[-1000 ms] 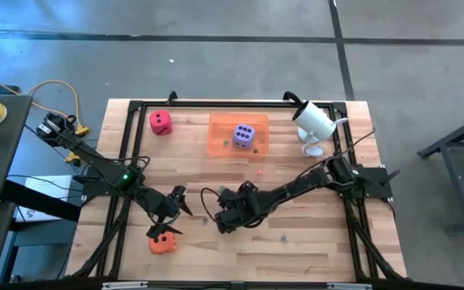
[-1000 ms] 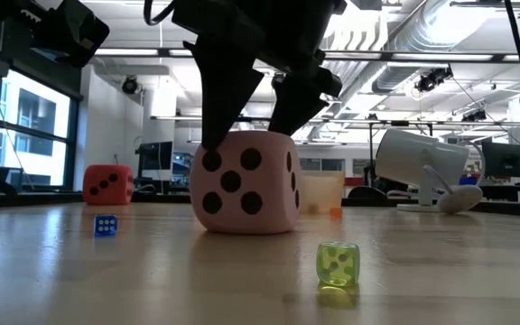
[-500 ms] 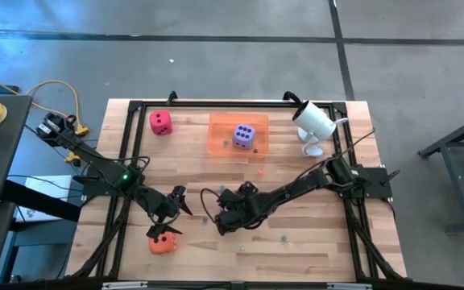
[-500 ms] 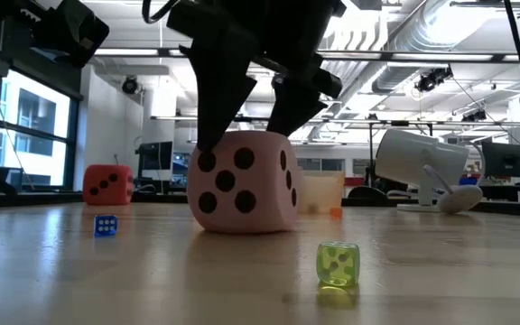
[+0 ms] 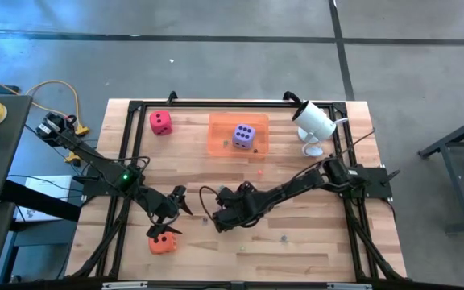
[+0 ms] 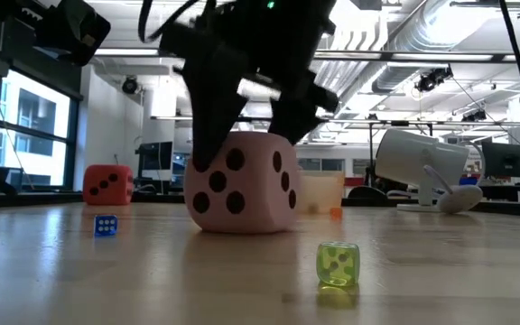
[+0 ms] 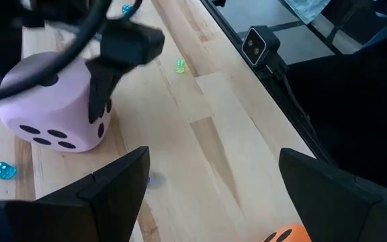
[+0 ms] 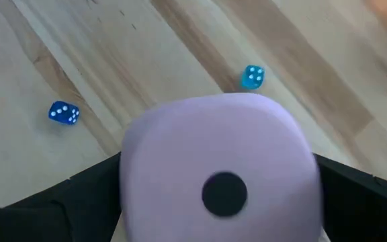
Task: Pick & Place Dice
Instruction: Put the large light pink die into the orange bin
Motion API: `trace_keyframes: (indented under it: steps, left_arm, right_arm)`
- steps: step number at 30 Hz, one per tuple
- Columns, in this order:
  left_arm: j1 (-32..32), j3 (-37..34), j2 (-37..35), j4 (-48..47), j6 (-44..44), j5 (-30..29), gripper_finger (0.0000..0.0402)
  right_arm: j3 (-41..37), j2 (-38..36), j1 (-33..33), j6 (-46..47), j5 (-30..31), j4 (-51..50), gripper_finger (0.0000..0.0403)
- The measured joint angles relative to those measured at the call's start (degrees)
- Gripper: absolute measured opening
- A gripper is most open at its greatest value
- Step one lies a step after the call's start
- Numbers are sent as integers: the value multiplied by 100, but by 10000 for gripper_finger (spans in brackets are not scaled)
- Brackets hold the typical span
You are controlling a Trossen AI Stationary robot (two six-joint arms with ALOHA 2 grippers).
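The light pink die (image 6: 242, 185) rests on the table near its middle. My right gripper (image 6: 242, 135) stands open over it from above, one finger on either side; in the high view this gripper (image 5: 224, 216) hides the die. My left gripper (image 5: 176, 211) hangs open and holds nothing, just above the orange die (image 5: 162, 242) at the near left. The red die (image 5: 161, 122) sits on the table at the far left. The purple die (image 5: 244, 135) lies inside the orange tray (image 5: 220, 141). My right gripper straddles the pink die, coming from above at a slant. One finger (image 6: 208, 135) lies against the die's upper left edge (image 6: 197, 155) as the low view shows it. I cannot tell if the other finger (image 8: 361, 195) touches the opposite side. The die's underside stays on the table.
Small dice lie around: a blue one (image 6: 105, 225), a green one (image 6: 338, 264) and another blue one (image 8: 252, 76). A white mug on a stand (image 5: 312, 122) is at the far right. A black frame (image 5: 135, 106) runs round the tabletop.
My right gripper has sunk lower over the pink die, still open. The die has turned a little on the table, its front face swinging toward the left.
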Motion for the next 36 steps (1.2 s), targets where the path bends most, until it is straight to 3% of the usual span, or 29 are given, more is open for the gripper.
trace_keyframes:
  steps: [6, 12, 26, 36]
  left_arm:
    - [4, 2, -2, -6, 11, 0, 323]
    - [4, 11, 4, -61, 38, 0, 323]
    - [0, 9, 4, -67, -140, 11, 323]
    - [0, 7, 4, -87, 82, 15, 323]
  right_arm:
    - [-20, 175, -135, 47, -1049, 88, 388]
    - [-18, 216, -144, -133, -887, 156, 352]
    - [-26, 119, -49, -140, -686, 20, 350]
    - [-32, -800, -56, 62, -228, -1104, 351]
